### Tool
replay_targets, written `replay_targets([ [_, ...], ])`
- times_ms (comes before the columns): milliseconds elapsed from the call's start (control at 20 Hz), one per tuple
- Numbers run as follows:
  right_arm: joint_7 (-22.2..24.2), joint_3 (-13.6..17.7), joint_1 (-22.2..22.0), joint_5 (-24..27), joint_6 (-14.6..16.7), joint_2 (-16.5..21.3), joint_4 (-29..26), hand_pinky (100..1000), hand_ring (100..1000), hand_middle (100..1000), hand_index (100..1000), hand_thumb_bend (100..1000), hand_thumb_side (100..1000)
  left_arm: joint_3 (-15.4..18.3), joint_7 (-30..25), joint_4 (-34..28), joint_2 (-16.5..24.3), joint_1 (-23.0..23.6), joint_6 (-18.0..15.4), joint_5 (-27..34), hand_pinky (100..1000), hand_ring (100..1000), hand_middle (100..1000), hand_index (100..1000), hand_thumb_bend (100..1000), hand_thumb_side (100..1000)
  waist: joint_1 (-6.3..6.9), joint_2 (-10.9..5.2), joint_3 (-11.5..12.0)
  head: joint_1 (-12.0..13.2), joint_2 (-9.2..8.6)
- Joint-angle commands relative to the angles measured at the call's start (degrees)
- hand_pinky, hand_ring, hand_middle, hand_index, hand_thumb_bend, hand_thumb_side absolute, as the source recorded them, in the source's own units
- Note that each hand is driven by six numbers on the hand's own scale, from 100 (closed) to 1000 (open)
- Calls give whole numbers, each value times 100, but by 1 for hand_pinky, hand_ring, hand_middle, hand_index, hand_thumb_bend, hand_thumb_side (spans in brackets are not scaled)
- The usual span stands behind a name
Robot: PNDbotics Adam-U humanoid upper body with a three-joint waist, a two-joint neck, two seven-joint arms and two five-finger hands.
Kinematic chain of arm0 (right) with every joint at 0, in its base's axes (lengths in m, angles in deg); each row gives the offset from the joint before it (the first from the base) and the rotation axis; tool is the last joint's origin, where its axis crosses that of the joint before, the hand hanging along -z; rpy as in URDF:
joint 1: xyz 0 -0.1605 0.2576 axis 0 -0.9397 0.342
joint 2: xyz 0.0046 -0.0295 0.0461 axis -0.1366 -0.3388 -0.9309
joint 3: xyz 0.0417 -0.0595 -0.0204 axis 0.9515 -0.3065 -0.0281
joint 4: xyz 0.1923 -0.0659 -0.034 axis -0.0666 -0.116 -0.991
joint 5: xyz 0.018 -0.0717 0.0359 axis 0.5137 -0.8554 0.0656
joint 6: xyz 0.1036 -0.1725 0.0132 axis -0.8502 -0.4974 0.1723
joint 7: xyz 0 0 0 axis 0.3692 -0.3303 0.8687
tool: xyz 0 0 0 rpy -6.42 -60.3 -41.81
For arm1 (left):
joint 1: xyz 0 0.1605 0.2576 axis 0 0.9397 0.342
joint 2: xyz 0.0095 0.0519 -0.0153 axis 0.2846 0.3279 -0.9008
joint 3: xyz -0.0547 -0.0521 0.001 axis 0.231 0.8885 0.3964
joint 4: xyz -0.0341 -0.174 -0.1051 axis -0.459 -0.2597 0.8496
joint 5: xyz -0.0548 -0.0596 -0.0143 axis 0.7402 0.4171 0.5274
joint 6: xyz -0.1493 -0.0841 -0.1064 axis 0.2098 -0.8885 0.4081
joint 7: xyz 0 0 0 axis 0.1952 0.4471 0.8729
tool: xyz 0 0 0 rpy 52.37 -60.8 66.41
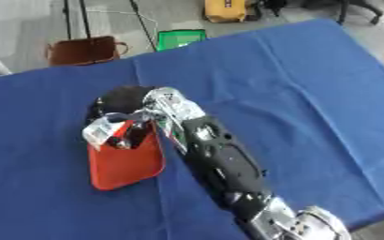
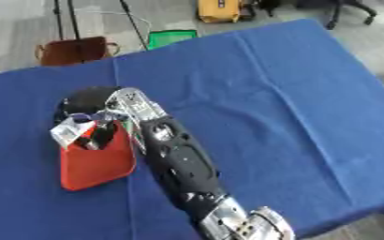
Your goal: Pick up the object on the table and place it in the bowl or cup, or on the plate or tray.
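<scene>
Right hand (image 1: 128, 110) at center-left of view, black with silver parts, fingers curled down over the far end of a flat red rounded-corner plastic tray (image 1: 126, 161); a small white-and-grey object (image 1: 101, 130) sits under the fingers at the tray's 11 o'clock corner, cannot tell for sure if it is pinched or just resting there, and a dark bit shows beside it. Black forearm (image 1: 220, 164) with silver wrist runs from the hand toward 5 o'clock, out at the bottom edge, lying just beside the tray's right edge. Tray rests on the blue cloth-covered table (image 1: 293, 93), long axis roughly 12 to 6. Cloth creased at 1 o'clock from the hand. Beyond the table's far edge, on the floor: brown bag (image 1: 82, 50) at 11 o'clock, green flat item (image 1: 180, 38) at 12, yellow box (image 1: 225, 10) at 1.
</scene>
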Motion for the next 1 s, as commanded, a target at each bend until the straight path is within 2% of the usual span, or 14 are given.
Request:
replay_targets([
  [50,100,-15,78,-203,178,-102,-64,842,739,668,739,150,125,11,-28,-77,66,-67,-6,23,651,864,780,845,310,1000,6,-120,23,-12,-60],
  [100,96,-21,86,-287,176,-82,-65,866,779,765,819,208,180,14,-25,-76,67,-63,-6,23,651,864,780,845,310,1000,-1,-122,35,0,-63],
  [200,70,-15,85,-423,185,-69,-61,876,792,782,837,228,200,17,-21,-75,68,-59,-6,23,651,864,780,845,310,1000,-5,-123,46,12,-66],
  [250,54,-7,83,-474,191,-64,-60,909,833,840,899,299,271,18,-19,-75,67,-59,-6,23,651,864,781,845,310,1000,-6,-124,47,19,-67],
  [350,65,14,79,-607,176,-10,-73,932,862,862,904,334,323,18,-19,-76,68,-63,-6,25,651,864,781,845,311,1000,-9,-129,49,43,-70],
  [550,156,103,105,-805,92,117,-55,939,869,858,904,315,317,21,-16,-73,69,-64,-4,28,651,865,781,845,311,1000,-16,-144,28,45,-72],
  [1000,100,322,195,-891,-153,379,-139,941,867,828,895,283,274,27,-11,-71,81,-47,-7,37,652,865,781,845,311,1000,-22,-187,-12,36,-75],
])
